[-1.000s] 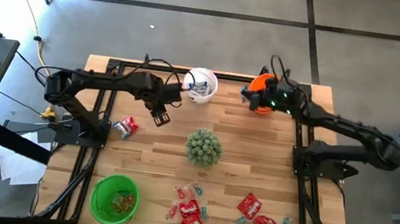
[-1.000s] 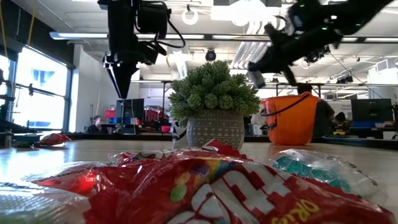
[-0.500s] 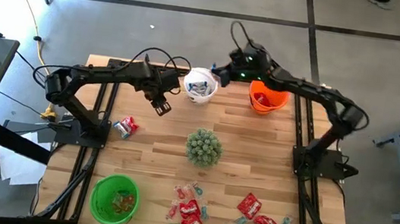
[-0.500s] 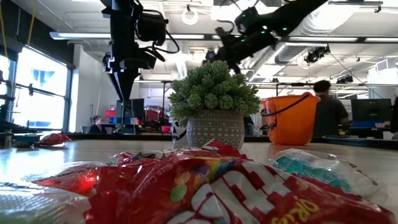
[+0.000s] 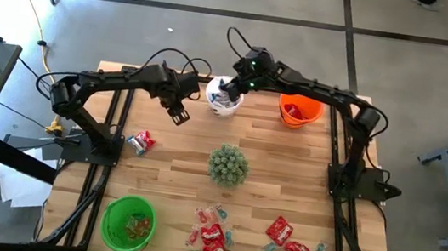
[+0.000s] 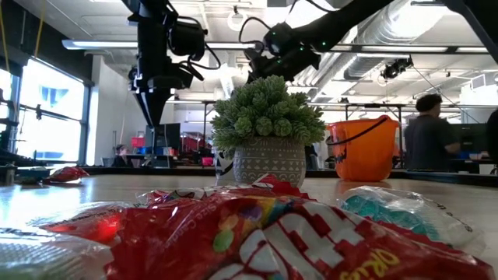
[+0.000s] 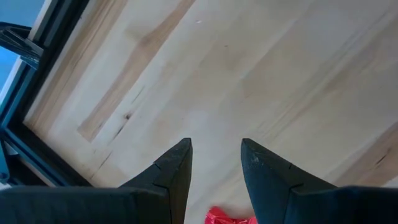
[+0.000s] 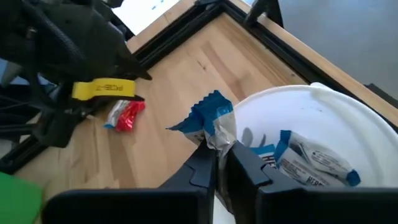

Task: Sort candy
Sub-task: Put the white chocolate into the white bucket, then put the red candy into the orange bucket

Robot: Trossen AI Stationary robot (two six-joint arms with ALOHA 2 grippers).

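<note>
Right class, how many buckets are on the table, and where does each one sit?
3. The white bucket stands at the far edge, the orange bucket beside it on the right arm's side, and the green bucket at the near corner on the left arm's side.

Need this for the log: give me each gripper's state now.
Left gripper: open, empty, above the table.
Right gripper: shut on a blue-and-white candy, at the white bucket.
</note>
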